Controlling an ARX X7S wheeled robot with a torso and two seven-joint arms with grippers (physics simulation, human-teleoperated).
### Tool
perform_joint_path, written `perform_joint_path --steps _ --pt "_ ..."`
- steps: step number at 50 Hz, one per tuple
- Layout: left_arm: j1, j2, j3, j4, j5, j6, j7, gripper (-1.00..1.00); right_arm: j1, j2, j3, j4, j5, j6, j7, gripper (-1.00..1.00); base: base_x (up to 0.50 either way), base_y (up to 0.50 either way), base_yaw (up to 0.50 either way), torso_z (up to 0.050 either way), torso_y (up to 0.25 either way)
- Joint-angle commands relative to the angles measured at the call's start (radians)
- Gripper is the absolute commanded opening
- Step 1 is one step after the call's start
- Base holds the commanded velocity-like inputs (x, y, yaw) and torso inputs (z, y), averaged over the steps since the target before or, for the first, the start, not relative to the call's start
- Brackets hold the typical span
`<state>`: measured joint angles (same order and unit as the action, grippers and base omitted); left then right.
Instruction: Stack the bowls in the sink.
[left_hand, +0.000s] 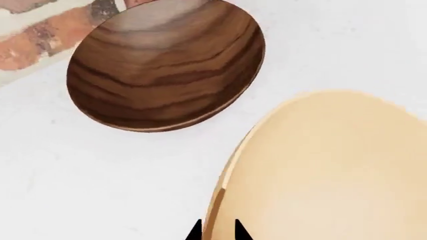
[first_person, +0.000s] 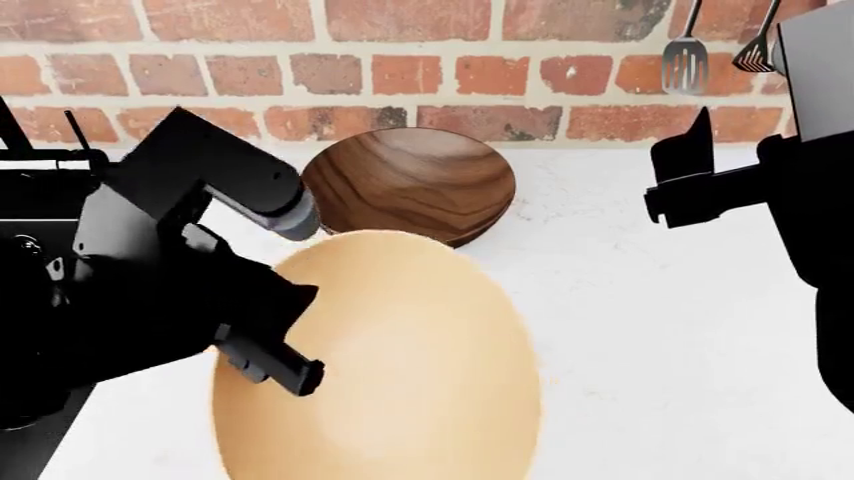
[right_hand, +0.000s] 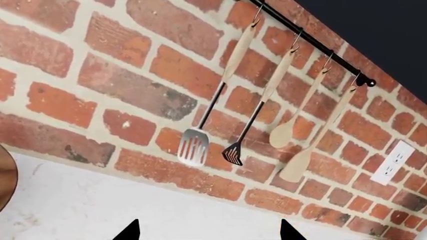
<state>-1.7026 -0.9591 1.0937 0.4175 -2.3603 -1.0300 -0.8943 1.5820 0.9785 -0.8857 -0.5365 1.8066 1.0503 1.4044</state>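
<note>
Left end effector (left_hand: 217, 235) pinching cream bowl (first_person: 387, 360) rim, near brown bowl (first_person: 411, 185); right end effector (right_hand: 208, 231) spread wide.

A home kitchen, rendered in simulation: a red brick wall (right_hand: 127, 95) rises behind a white stone countertop (first_person: 667, 330), where a black rail (right_hand: 313, 42) holds a slotted steel spatula (right_hand: 193, 147), a small black spatula (right_hand: 233, 152) and a wooden spoon and a wooden spatula. A white wall socket (right_hand: 391, 162) sits nearby.
</note>
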Motion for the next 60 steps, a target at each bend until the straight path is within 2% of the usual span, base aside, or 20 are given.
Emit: perform_joint_path --steps 1,18,28,39,60 --pt "-0.085 -0.063 -0.076 -0.053 -0.025 0.092 -0.062 -1.0 0.002 -0.001 -0.004 0.009 -0.005 -0.006 -0.003 1.0 0.0 0.0 0.0 0.0 0.0" --pt "-0.163 -0.188 -0.162 -0.055 -0.093 0.2 -0.153 -1.0 0.014 -0.001 0.0 0.033 -0.001 -0.022 0.01 1.0 0.0 0.0 0.0 0.0 0.0" --pt "-0.19 -0.283 -0.196 -0.063 -0.095 0.221 -0.2 -1.0 0.028 -0.05 0.005 0.086 -0.009 -0.054 0.011 1.0 0.0 0.0 0.0 0.0 0.0" --pt "-0.225 -0.348 -0.215 -0.093 -0.081 0.203 -0.257 -1.0 0.098 -0.171 0.01 0.235 0.009 -0.077 -0.012 1.0 0.0 0.0 0.0 0.0 0.0" --pt "-0.273 -0.366 -0.254 -0.12 -0.04 0.164 -0.269 -1.0 0.154 -0.403 -0.024 0.594 0.072 -0.096 -0.123 1.0 0.0 0.0 0.0 0.0 0.0"
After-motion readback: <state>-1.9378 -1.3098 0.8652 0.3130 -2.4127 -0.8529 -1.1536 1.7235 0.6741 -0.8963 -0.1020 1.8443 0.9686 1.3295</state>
